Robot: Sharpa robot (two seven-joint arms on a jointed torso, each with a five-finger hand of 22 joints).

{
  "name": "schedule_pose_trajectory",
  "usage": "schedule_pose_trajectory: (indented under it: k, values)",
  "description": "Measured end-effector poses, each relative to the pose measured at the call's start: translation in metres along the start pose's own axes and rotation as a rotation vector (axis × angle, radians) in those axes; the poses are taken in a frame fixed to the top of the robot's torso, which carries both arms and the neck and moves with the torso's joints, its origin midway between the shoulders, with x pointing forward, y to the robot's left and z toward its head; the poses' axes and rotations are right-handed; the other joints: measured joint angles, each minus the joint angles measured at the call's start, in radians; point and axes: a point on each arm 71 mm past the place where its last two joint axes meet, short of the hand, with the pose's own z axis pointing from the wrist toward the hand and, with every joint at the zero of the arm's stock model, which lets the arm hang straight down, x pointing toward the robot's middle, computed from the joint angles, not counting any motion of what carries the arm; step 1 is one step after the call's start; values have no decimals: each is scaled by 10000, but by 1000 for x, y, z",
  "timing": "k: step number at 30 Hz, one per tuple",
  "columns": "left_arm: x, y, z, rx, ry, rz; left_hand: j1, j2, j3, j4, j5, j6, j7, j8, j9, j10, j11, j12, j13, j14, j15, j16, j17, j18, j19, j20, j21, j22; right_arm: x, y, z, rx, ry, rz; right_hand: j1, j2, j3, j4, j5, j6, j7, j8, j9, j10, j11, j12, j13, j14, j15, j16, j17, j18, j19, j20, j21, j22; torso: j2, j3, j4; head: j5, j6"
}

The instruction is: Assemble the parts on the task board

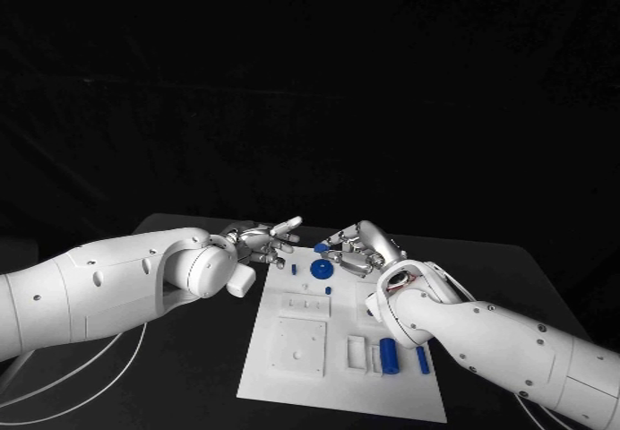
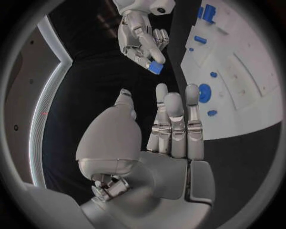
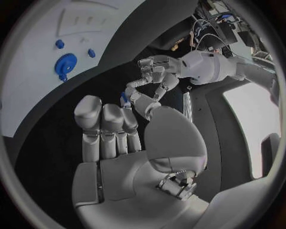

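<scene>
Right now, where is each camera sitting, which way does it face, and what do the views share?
Head view: from the robot's head, down at the task board; both white arms enter.
Left wrist view: behind the left hand, facing the right hand, which holds a small blue part.
Right wrist view: behind the right hand, facing the left hand.
All share the blue gear.

Left hand (image 2: 156, 143) holds nothing; fingers (image 2: 176, 125) extended side by side, thumb set apart. Beyond the fingertips, the right hand (image 2: 140, 37) pinches a small blue block (image 2: 155, 67) at its fingertips, above the black table (image 2: 101, 81). White task board (image 2: 250, 95) alongside carries a blue gear (image 2: 205, 92), small blue pegs (image 2: 212, 113) near it, and longer blue pieces (image 2: 208, 13) farther off.
</scene>
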Motion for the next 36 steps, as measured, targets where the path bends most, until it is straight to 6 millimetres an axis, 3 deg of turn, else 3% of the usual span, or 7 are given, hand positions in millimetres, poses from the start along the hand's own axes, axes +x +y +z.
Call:
schedule_pose_trajectory:
  k: [2,6,10,19,22,27,36]
  values:
    - [-6,0,-1,196,-142,405,135,129,68,-230,79,22,9,0,7,-122,26,-128,-100,-135,89,-262,-156,0,-79,79,-268,-118,-5,-4,0,139,176,101,-3,3,-43,-43,118,0,0,-2,0,0,0,0,0,-3,-2,0,0,0,0,0,0,0,0,3,-1,-25,-11]
    - [-15,-4,-4,896,-404,1564,403,863,-85,-1430,657,539,-95,0,79,-220,60,-415,-522,-378,126,-804,-447,0,-145,144,-824,-440,-15,-17,-1,595,756,286,-70,69,-216,-66,364,0,0,-29,1,0,0,0,-6,-39,-33,0,-1,0,0,0,-72,0,-2,1,-12,-67,-37]
    - [-15,-10,-8,1986,-432,3126,1498,1465,-33,-2312,2199,946,-178,0,91,-196,37,-671,-817,-394,110,-883,-501,0,-145,145,-957,-497,-26,-30,1,1155,1646,483,-120,123,-400,-136,493,0,0,10,1,0,1,-22,-25,-40,-32,0,-5,0,0,0,-111,0,-5,-11,-25,-148,-72]
    - [17,-21,-14,3856,790,6755,1709,1893,-616,-2422,3420,1596,-449,1,421,94,-167,-780,-960,-312,-12,-564,-272,0,3,-3,-1003,-149,-39,-44,6,2158,3865,885,-90,258,-517,-234,507,-6,2,10,0,-1,1,-39,-26,-42,-31,0,17,0,0,0,-111,0,7,-17,-26,-407,-174]
    - [32,-21,-15,4118,1450,7742,1634,1969,-833,-2213,3366,1573,-448,1,649,130,-203,-464,-701,-314,-72,-216,-80,0,54,-53,-908,7,-40,-47,7,2415,4580,996,-74,274,-527,-244,506,-11,6,9,0,-1,2,-39,-26,-42,-30,0,17,0,0,1,-111,0,16,-17,-25,-474,-224]
    - [51,-18,-15,4216,2416,8991,1442,2062,-1117,-1928,2180,1325,-397,1,906,126,-274,278,-100,-212,-183,481,239,0,197,-197,-532,13,-39,-50,6,2713,5587,1156,-52,295,-556,-273,505,-20,14,7,0,-1,2,-39,-20,-42,-30,0,34,0,0,1,-169,0,20,-11,-13,-587,-329]
    - [74,-11,-12,3914,3522,10071,1019,1876,-1035,-1155,1712,64,-147,390,769,-227,-169,1134,713,-258,-137,954,281,0,2,-116,381,12,-33,-49,1,2816,6770,1307,-51,294,-596,-313,497,-33,22,3,0,-1,2,-39,-12,-78,-63,0,56,-1,0,1,-209,0,6,-1,-12,-630,-476]
